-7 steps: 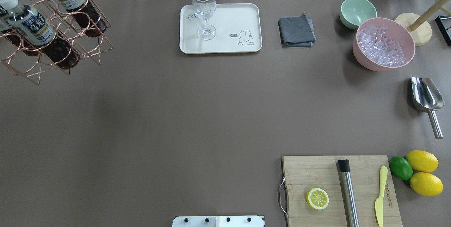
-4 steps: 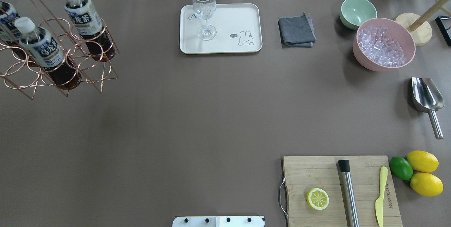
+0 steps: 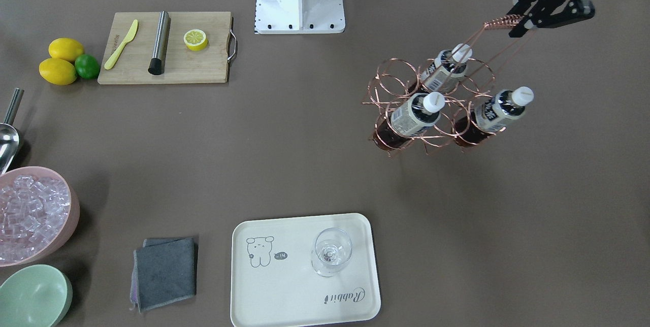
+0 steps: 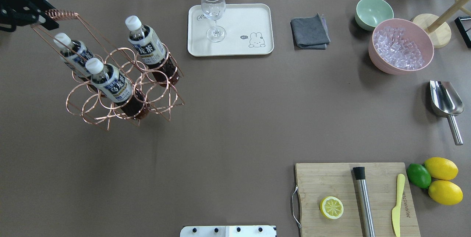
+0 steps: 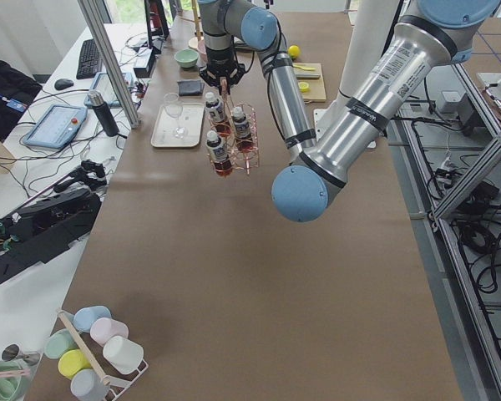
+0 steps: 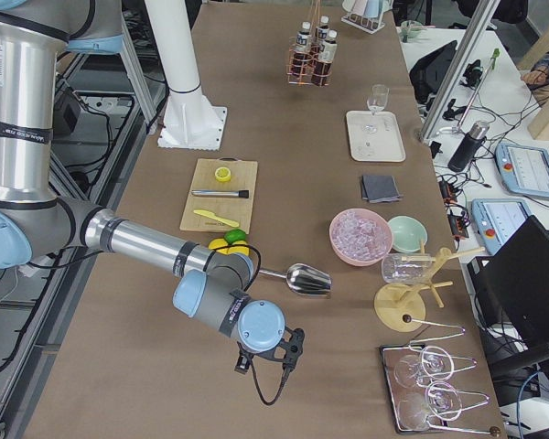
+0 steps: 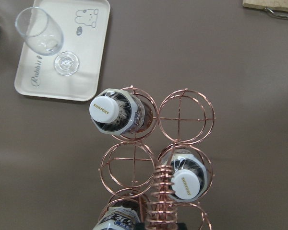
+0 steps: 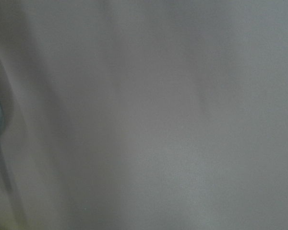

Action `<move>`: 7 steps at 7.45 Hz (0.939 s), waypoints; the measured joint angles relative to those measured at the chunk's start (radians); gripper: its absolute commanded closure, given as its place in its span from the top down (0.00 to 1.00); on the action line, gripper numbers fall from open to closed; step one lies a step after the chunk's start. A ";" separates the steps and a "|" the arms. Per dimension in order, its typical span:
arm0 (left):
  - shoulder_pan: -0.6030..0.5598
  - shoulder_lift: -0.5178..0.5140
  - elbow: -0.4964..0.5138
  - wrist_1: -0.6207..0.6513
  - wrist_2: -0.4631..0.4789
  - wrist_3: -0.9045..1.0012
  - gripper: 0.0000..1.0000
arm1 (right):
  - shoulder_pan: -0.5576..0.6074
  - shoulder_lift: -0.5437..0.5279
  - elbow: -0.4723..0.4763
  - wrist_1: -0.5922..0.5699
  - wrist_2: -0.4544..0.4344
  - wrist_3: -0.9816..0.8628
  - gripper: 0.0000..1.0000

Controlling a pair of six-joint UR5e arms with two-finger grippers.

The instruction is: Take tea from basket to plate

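Note:
My left gripper (image 4: 45, 17) is shut on the coiled top of the tall handle of the copper wire basket (image 4: 86, 101). It holds the basket tilted over the table's far left. Three tea bottles stand in its rings: one nearest the plate (image 4: 145, 51) and two others (image 4: 110, 82) (image 4: 73, 55). The left wrist view looks down on the white caps (image 7: 104, 109). The cream plate (image 4: 257, 20) lies to the right of the basket at the far edge, with a wine glass (image 4: 213, 12) on it. My right gripper (image 6: 267, 352) shows only in the exterior right view, open and empty.
A grey cloth (image 4: 310, 31), a mint bowl (image 4: 373, 11) and a pink bowl of ice (image 4: 401, 45) lie right of the plate. A metal scoop (image 4: 445, 101) lies at the right edge. A cutting board (image 4: 331, 181) holds a lemon half, muddler and knife.
The basket with its three bottles has moved right and toward the robot, further into the overhead view. My left gripper on the handle now shows at the top left.

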 measured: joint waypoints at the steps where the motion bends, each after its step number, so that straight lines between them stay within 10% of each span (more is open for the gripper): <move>1: 0.042 -0.017 0.003 -0.006 0.000 -0.037 0.00 | 0.000 0.000 0.000 0.000 0.000 0.000 1.00; 7: 0.285 -0.052 0.008 -0.267 0.043 -0.444 0.00 | 0.000 -0.001 -0.003 0.000 -0.001 0.001 1.00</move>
